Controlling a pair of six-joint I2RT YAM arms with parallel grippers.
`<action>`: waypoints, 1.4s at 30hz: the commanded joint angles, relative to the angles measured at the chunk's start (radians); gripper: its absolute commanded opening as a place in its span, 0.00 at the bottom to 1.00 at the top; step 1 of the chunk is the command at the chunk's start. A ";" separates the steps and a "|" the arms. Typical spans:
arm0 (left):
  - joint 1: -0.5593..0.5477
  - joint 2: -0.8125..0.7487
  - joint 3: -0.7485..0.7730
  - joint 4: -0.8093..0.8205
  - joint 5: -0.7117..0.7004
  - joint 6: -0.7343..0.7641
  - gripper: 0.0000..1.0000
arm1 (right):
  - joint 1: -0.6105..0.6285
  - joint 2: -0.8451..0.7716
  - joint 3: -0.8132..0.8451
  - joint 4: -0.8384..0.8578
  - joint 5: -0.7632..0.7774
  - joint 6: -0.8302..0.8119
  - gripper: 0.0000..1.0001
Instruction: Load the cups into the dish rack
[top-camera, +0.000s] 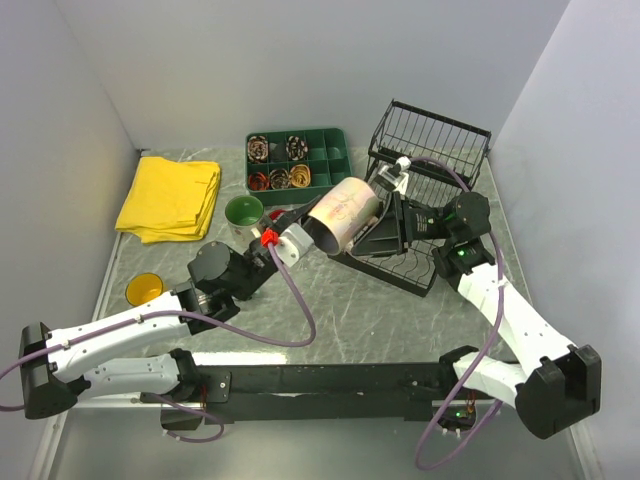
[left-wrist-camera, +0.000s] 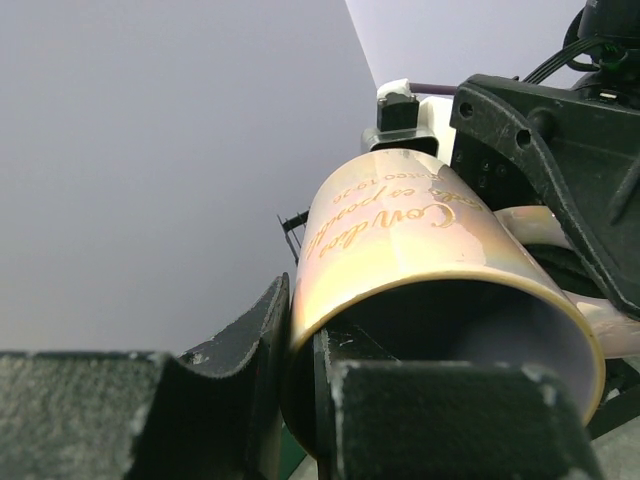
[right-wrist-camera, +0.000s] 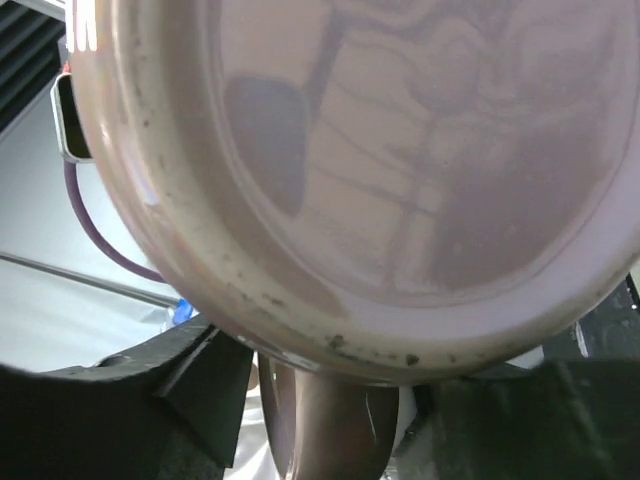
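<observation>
A beige-pink mug (top-camera: 343, 212) hangs tilted on its side in the air between both grippers, just left of the black wire dish rack (top-camera: 432, 150). My left gripper (top-camera: 285, 243) is shut on its rim, one finger inside and one outside (left-wrist-camera: 300, 340). Gold writing runs along the mug's wall (left-wrist-camera: 400, 230). My right gripper (top-camera: 390, 215) is at the mug's bottom end. In the right wrist view the mug's base (right-wrist-camera: 380, 150) fills the frame and the handle (right-wrist-camera: 325, 420) sits between the spread fingers with thin gaps either side. A cream mug with a green inside (top-camera: 243, 213) and a yellow mug (top-camera: 145, 289) stand on the table. The other mugs are out of the wrist views.
A green compartmented tray (top-camera: 330, 152) with small items sits at the back centre. A folded yellow cloth (top-camera: 170, 195) lies at the back left. White walls close in the left, back and right sides. The rack's low base (top-camera: 405, 268) reaches toward the table's middle.
</observation>
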 joint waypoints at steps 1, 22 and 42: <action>-0.003 -0.042 0.056 0.182 0.058 -0.042 0.01 | 0.004 0.002 0.038 0.031 0.008 0.016 0.51; -0.003 -0.097 -0.027 0.099 0.056 -0.150 0.96 | -0.106 -0.061 0.150 -0.435 0.008 -0.485 0.00; -0.005 -0.427 -0.230 -0.530 -0.126 -0.900 0.96 | -0.102 -0.182 0.199 -1.080 1.131 -1.625 0.00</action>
